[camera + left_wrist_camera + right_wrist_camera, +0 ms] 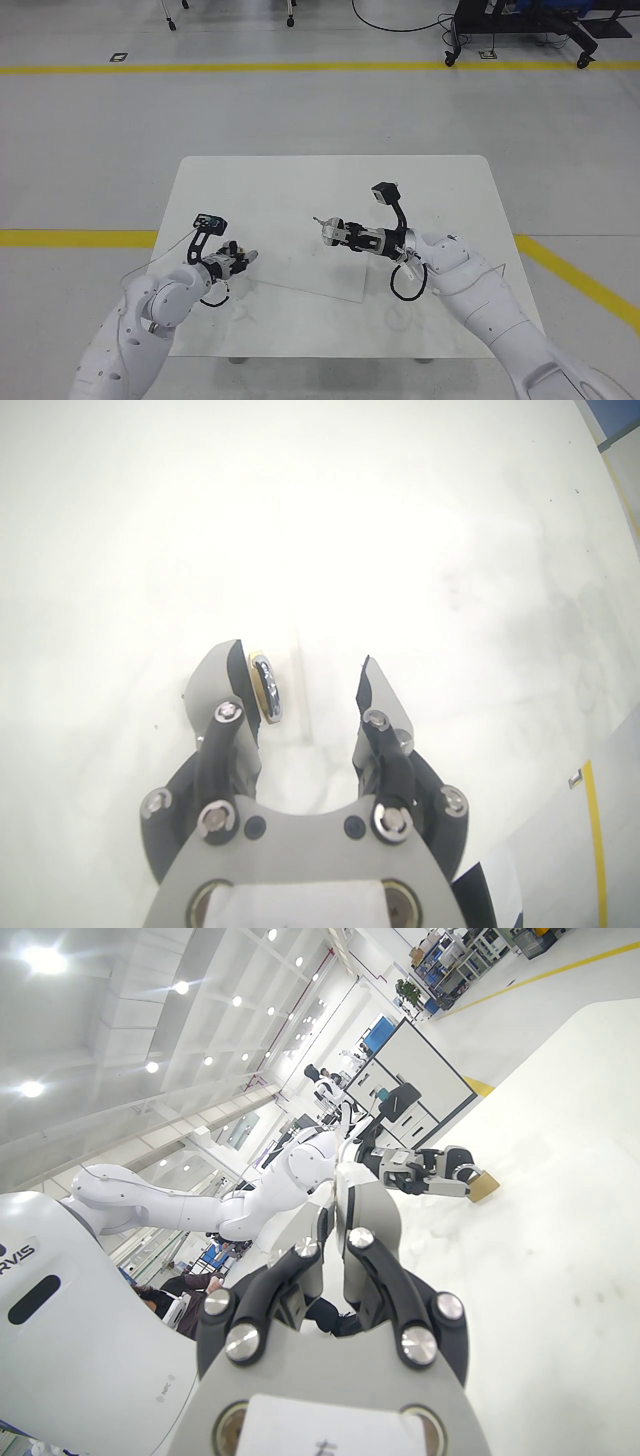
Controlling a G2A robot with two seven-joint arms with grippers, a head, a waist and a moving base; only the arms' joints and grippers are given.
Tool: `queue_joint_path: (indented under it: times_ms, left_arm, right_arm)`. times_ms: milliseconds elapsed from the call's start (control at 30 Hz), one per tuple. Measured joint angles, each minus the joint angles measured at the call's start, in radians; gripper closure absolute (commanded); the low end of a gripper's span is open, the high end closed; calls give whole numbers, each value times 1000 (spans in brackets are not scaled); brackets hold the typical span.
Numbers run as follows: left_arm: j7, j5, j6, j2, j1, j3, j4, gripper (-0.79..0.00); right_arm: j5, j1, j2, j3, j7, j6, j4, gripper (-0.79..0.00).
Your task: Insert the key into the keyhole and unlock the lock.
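Pinching key, right claw; lock touching spread left claw.

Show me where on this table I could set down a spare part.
Bare: the far strip of the table, from its far edge to both tools, corner to corner. Narrow: the gap between the tools. Crowded: the near side, where the left tool, lock against one finger, and the right tool, shut on the key, sit.
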Motion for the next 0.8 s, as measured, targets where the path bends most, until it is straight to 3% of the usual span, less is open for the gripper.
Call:
queue_joint_path:
  times_ms: [67, 167, 367, 467, 533, 800]
  left_arm:
    - [0, 4, 2, 1, 2, -2, 2, -296]
    - [0, 9, 5, 1, 2, -2, 4, -292]
    - [10, 20, 27, 1, 6, -7, 8, -215]
    - [11, 31, 38, 2, 6, -9, 14, -139]
    - [12, 34, 41, 2, 5, -9, 17, 0]
    - [26, 35, 35, 2, 5, -14, 17, 0]
  right_arm:
    - [0, 0, 0, 0, 0, 0, 0, 0]
    - [0, 0, 0, 0, 0, 0, 0, 0]
    - [0, 0, 0, 0, 0, 0, 0, 0]
    - [0, 0, 0, 0, 0, 0, 0, 0]
    - [0, 0, 0, 0, 0, 0, 0, 0]
    - [0, 0, 0, 0, 0, 0, 0, 0]
